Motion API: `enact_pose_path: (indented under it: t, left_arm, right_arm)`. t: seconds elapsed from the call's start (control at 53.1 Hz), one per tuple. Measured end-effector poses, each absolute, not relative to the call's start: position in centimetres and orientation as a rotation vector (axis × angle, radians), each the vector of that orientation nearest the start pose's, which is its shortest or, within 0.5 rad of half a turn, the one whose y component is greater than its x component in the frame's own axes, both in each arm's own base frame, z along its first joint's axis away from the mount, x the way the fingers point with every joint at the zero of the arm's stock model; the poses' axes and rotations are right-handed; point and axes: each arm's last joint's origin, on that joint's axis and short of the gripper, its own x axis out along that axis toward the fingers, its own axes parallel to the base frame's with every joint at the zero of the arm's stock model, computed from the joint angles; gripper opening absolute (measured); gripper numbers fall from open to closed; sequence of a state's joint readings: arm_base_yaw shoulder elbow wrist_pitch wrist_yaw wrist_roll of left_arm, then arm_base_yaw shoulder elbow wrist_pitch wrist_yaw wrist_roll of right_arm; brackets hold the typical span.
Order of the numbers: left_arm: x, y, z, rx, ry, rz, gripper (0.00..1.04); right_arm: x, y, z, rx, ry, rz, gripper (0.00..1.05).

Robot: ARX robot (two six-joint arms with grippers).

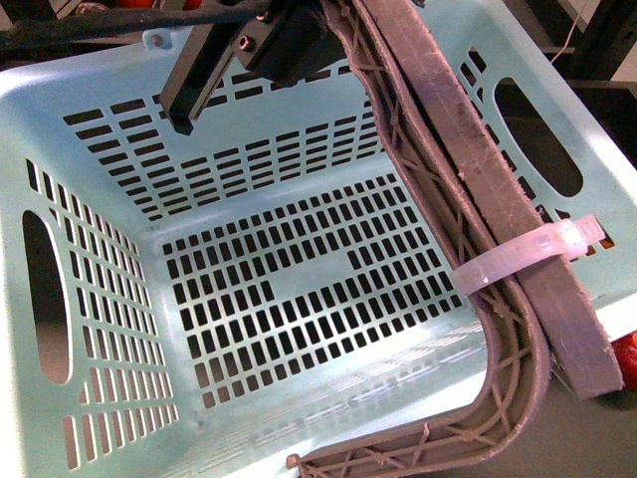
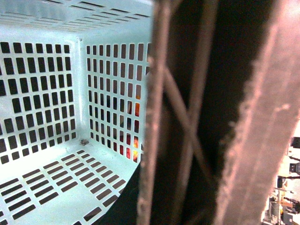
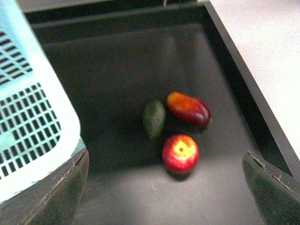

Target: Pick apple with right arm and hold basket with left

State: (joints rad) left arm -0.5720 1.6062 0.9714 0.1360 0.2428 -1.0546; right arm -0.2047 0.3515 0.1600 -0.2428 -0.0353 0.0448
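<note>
A dark tray with black walls [image 3: 108, 70] holds a round red apple with a yellow patch [image 3: 180, 153], a long red-orange mango [image 3: 189, 108] and a dark green mango [image 3: 153, 118], close together

No legible text, labels, brand marks, numbers or signs appear in any of the three views.

**Red apple [image 3: 180, 153] lay near your mint-green basket [image 1: 70, 90]**
You saw it yellow patch up on the dark tray [image 3: 117, 70] floor. The slotted basket's opening faced the front camera, with a white zip tie [image 1: 518, 257] binding your brown-grey gripper finger.
</note>
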Motion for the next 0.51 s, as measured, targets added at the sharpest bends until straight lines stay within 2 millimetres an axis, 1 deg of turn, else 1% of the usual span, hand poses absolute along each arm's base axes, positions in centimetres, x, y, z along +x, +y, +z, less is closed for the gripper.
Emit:
enact_pose_path:
  t: [0.113,0.226,0.301,0.414,0.508]
  left_arm:
    - [28.7,-19.3,22.4,-0.89,0.871,-0.45,0.15]
    - [28.7,-19.3,22.5,-0.888,0.871,-0.452,0.15]
    - [28.7,-19.3,22.5,-0.888,0.87,-0.452,0.15]
    - [28.7,-19.3,22.5,-0.886,0.869,-0.452,0.15]
    - [28.7,-19.3,22.5,-0.886,0.87,-0.452,0.15]
  right_arm:
    - [12.5,-4.6,16.4,0.127,0.465,-0.237,0.96]
    - [14.7,-6.8,14.7,0.051,0.532,-0.273,0.96]
    - [16.5,-8.0,13.0,-0.021,0.593,-0.279,0.96]
    - [18.4,-9.0,11.0,-0.079,0.654,-0.279,0.96]
    - [21.0,-9.4,7.7,-0.116,0.746,-0.243,0.96]
